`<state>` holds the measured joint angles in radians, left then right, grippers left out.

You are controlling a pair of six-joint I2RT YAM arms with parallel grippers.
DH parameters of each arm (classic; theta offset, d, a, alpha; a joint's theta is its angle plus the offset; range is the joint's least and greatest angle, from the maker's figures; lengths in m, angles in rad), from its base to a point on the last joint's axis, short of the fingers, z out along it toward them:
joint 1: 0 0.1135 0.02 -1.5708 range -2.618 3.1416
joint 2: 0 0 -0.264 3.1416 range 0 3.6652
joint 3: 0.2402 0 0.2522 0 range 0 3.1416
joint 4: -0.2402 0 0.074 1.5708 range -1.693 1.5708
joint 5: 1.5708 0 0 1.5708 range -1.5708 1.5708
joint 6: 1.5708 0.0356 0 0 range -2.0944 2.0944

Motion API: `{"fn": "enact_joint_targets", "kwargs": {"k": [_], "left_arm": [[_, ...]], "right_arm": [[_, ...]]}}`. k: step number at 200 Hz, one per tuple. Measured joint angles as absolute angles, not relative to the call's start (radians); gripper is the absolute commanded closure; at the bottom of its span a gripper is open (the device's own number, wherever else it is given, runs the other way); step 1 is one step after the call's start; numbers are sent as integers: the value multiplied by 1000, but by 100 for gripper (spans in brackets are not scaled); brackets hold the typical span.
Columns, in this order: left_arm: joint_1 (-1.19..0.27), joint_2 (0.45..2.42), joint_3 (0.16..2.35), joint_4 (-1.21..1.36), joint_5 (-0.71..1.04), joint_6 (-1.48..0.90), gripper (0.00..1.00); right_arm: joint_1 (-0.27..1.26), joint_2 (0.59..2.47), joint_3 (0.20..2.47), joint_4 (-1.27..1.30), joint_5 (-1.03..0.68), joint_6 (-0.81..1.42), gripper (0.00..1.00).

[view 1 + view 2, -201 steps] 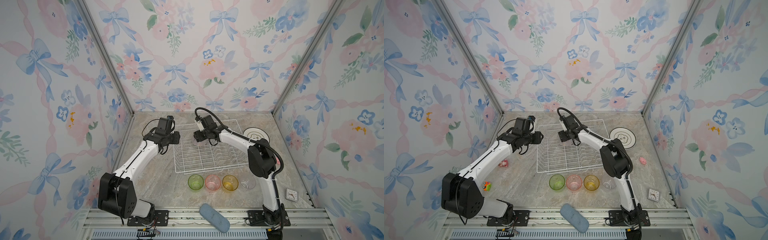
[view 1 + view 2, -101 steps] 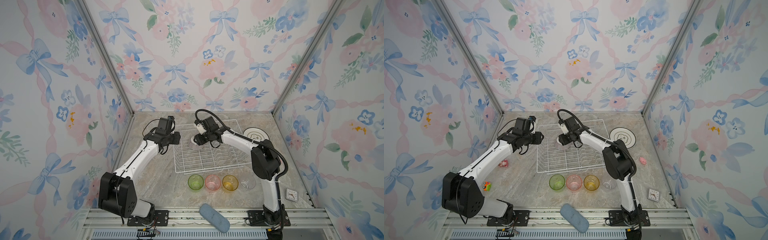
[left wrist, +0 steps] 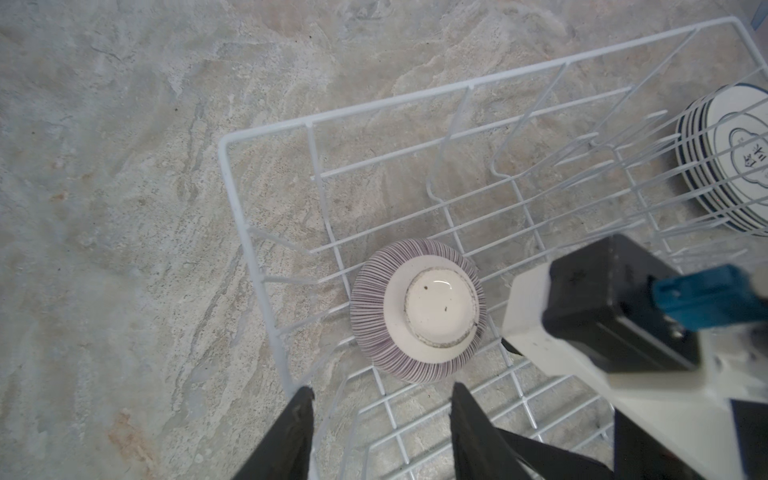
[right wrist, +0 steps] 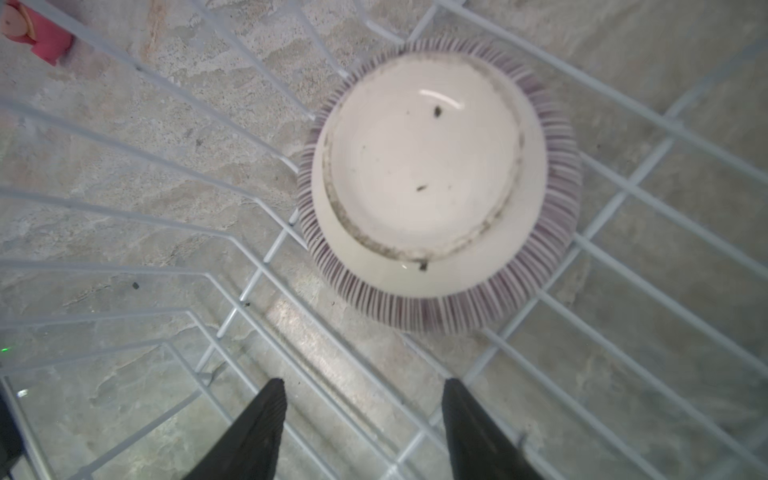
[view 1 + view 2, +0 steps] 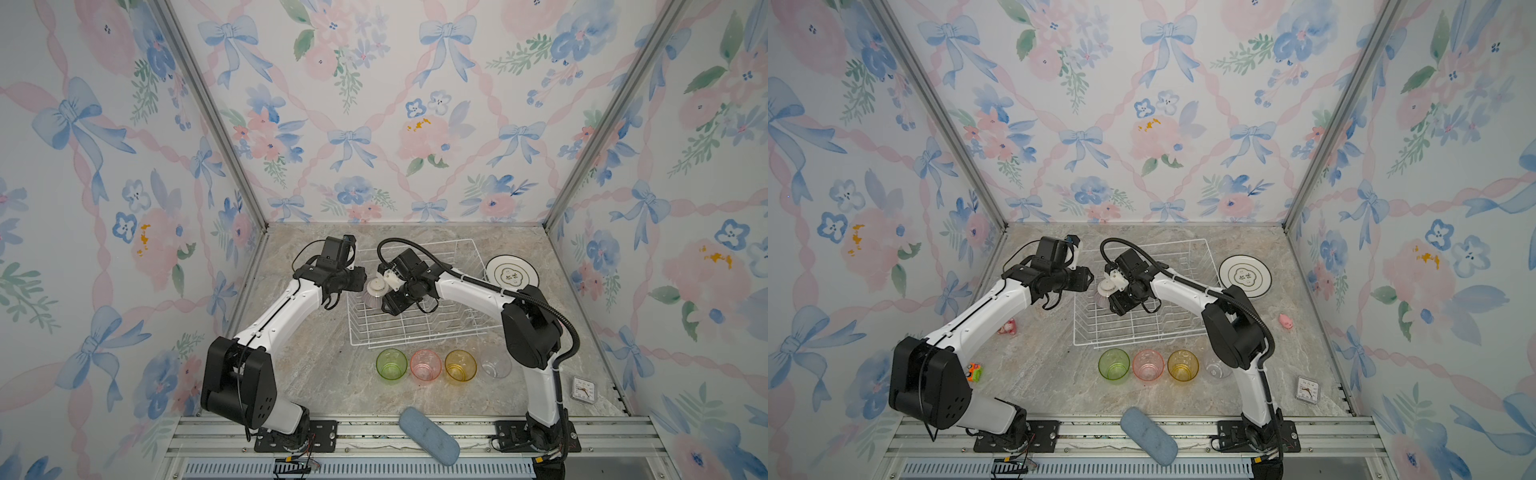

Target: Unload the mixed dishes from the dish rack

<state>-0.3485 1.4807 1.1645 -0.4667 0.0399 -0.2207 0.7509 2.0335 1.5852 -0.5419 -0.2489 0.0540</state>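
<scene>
While the purple-striped ribbed bowl [image 3: 417,316] sits upside down in a corner of the white wire rack [image 5: 419,322], left gripper [image 3: 381,391] and right gripper [image 4: 363,384] both gape empty. Blue lettering on the stacked white dark-rimmed plates [image 5: 512,274] beside it? Unreadable tbh.

Both arms stretch forward and bend inward, wrists near each other without touching — the left gripper [image 3: 380,395] and the right gripper [image 4: 363,384] each angle downward, fingers spread apart, empty.
</scene>
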Motion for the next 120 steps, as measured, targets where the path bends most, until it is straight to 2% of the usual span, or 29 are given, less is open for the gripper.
{"fn": "enact_joint_targets", "kwargs": {"k": [23,41,65,85,120], "left_arm": [[-406,1506,1174,-471,18,-182,43],[-451,1544,1203,-483,-5,-161,36],[-478,1604,1253,-502,-19,-149,34],[-479,1647,1286,-521,-29,-149,29],[-479,1713,1338,-558,-53,-150,29]], "right_arm": [[721,1923,1501,-507,-273,107,32],[674,1822,1442,-463,-303,154,31],[609,1715,1399,-413,-323,195,31],[580,1670,1371,-390,-322,210,31],[575,1657,1316,-381,-328,221,31]]}}
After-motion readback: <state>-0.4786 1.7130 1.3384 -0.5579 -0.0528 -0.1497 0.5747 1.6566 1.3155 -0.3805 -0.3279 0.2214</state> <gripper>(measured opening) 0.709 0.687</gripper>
